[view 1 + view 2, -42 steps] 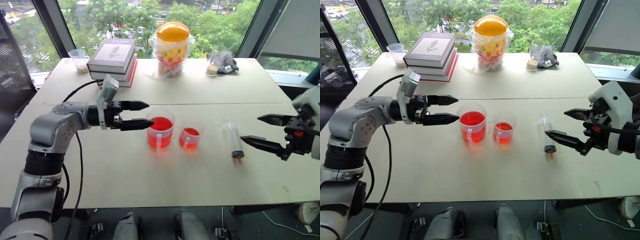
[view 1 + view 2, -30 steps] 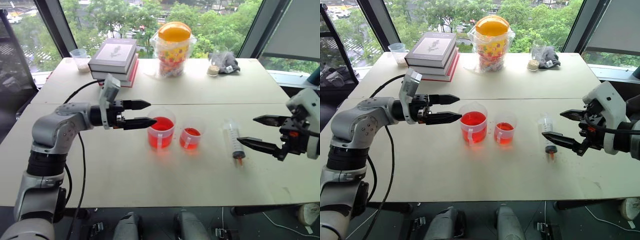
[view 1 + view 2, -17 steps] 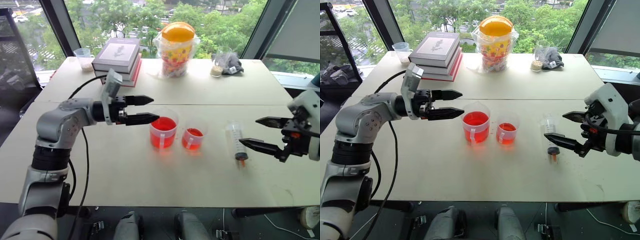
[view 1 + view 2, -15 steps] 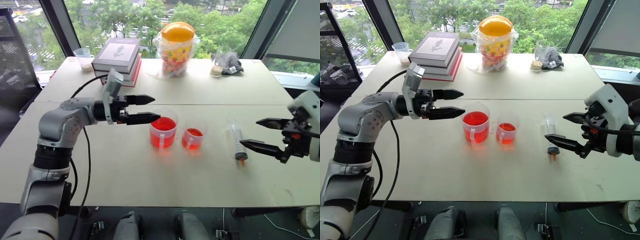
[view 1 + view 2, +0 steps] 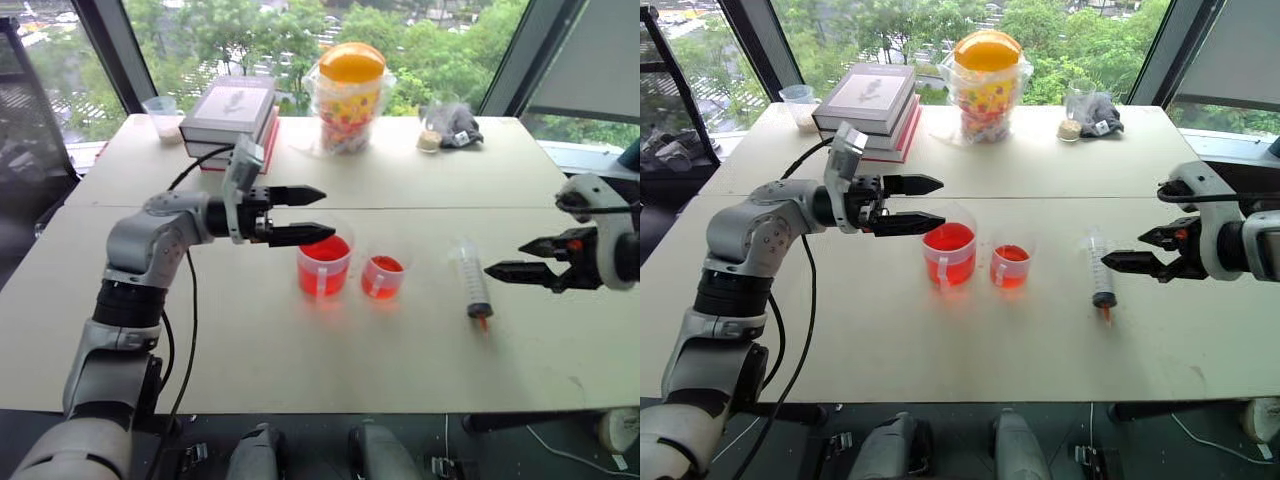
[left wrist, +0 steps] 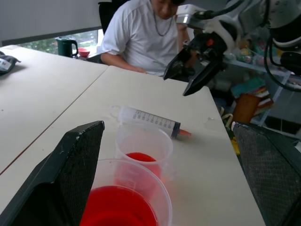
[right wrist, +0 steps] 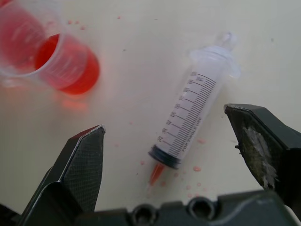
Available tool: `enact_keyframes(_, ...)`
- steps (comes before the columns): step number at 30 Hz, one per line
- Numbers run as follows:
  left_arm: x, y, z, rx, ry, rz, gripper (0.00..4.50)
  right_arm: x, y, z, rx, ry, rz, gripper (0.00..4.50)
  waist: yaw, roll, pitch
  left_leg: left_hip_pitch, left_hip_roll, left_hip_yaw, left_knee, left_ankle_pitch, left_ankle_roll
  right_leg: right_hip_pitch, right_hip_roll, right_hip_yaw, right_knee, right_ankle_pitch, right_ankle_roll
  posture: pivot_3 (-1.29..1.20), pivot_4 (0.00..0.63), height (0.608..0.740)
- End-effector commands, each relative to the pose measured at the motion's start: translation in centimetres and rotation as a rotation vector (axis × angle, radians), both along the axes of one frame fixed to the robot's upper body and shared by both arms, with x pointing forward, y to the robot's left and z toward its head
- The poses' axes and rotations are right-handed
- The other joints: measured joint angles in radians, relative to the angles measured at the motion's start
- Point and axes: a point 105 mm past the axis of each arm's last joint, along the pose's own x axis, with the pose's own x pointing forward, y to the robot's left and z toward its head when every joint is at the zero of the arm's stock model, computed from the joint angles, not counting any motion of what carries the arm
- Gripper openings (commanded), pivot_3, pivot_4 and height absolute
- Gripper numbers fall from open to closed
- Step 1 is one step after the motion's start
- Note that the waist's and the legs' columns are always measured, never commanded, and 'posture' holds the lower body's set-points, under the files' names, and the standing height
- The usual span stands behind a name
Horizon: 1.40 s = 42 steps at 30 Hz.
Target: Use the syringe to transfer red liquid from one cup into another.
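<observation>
- Nothing is moved yet: your syringe point(image 5: 1099, 270) lies flat on the table point(image 5: 940, 350), right of the smaller cup point(image 5: 1011, 262)
- Both grippers spread empty: right gripper point(image 5: 1130, 251) beside the syringe, left gripper point(image 5: 925, 203) by the taller cup point(image 5: 949, 250)
- You must grasp, draw, then squirt

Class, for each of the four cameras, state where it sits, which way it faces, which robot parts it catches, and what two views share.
Left eye and right eye views: on the head, facing forward and down over the white table; both arms show, left gripper and right gripper open.
Left wrist view: looks along its fingers over the taller clear red cup, the shorter clear red cup and the large clear plastic syringe, toward a seated person.
Right wrist view: looks down between its fingers.
Shared: both wrist views catch that syringe.
</observation>
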Motion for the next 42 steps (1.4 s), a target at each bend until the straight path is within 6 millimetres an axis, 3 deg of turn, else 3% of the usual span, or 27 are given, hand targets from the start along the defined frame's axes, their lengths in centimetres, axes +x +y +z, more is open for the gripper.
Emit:
enact_keyframes(1,-0.2,-0.1,0.8,-0.009,-0.046,-0.009,4.5,1.5,-1.1,-0.7,-0.012,0.063,-0.108,4.46,0.002,0.0,0.0,0.0,0.0,0.0,-0.001,0.0,0.0,-0.001,0.0,0.0,0.0,0.0,0.0,0.0,0.15,0.74)
enact_keyframes(8,-0.6,0.0,0.2,-0.024,-0.035,0.013,4.5,5.6,-1.2,-3.1,-0.015,0.178,-0.248,4.46,0.003,0.0,0.0,-0.001,0.0,0.001,0.0,0.0,0.0,-0.001,0.0,0.0,0.001,0.002,0.003,0.0,0.15,0.74)
enact_keyframes(16,-1.0,0.5,0.2,-0.02,-0.033,0.045,4.5,6.8,-1.0,-6.3,-0.111,0.263,-0.206,4.46,0.007,0.0,0.0,-0.002,0.0,0.001,0.0,0.0,0.0,-0.001,0.0,-0.001,0.0,0.002,0.004,0.0,0.15,0.74)
enact_keyframes(22,-1.2,0.7,0.2,-0.02,-0.035,0.059,4.5,7.2,-0.6,-7.5,-0.124,0.294,-0.185,4.46,0.002,0.0,0.0,-0.002,0.0,0.002,0.0,0.0,0.0,-0.001,0.0,-0.001,0.001,0.002,0.004,0.0,0.15,0.74)
enact_keyframes(25,-1.3,0.7,0.2,-0.021,-0.034,0.064,4.5,7.6,-0.1,-7.7,-0.122,0.299,-0.176,3.56,0.001,0.0,0.0,-0.001,0.0,0.002,0.0,0.0,0.0,-0.001,0.0,-0.001,0.002,0.002,0.004,0.0,0.15,0.74)
enact_keyframes(29,-1.2,0.8,0.2,-0.019,-0.033,0.067,4.5,8.0,0.4,-7.8,-0.122,0.305,-0.167,1.54,-0.002,0.0,0.0,0.0,0.0,0.002,0.0,0.0,0.0,0.0,0.001,-0.001,0.003,0.002,0.004,0.0,0.15,0.74)
enact_keyframes(32,-1.2,0.9,0.2,-0.018,-0.034,0.07,4.5,8.0,0.7,-7.7,-0.113,0.311,-0.158,1.42,-0.003,0.0,0.0,0.0,0.0,0.002,0.0,0.0,0.0,0.0,0.001,-0.001,0.003,0.002,0.004,0.0,0.15,0.74)
enact_keyframes(35,-1.2,1.0,0.4,-0.014,-0.036,0.07,4.5,8.0,0.4,-6.8,-0.101,0.286,-0.183,1.42,-0.001,0.0,0.0,0.0,0.0,0.002,0.0,0.0,0.0,0.0,0.001,-0.001,0.003,0.002,0.004,0.0,0.15,0.74)
enact_keyframes(37,-1.1,1.2,0.7,-0.01,-0.04,0.071,4.5,8.0,0.2,-5.0,-0.072,0.229,-0.199,1.42,0.0,0.001,0.0,0.0,0.0,0.002,0.0,0.0,0.0,-0.001,0.001,-0.001,0.003,0.002,0.004,0.0,0.15,0.74)
enact_keyframes(40,-0.9,1.6,1.0,-0.005,-0.046,0.076,4.5,8.5,0.9,-0.8,-0.026,0.059,-0.172,1.42,0.003,0.001,0.0,-0.001,0.0,0.002,-0.001,0.0,-0.001,-0.001,0.001,-0.001,0.003,0.002,0.004,0.0,0.15,0.74)
enact_keyframes(42,-0.6,2.0,1.2,0.0,-0.052,0.085,4.5,8.6,2.7,2.8,0.046,-0.09,-0.11,1.42,0.004,0.001,0.0,-0.001,0.0,0.002,-0.001,0.0,-0.001,-0.002,0.001,-0.001,0.003,0.002,0.004,0.0,0.15,0.74)
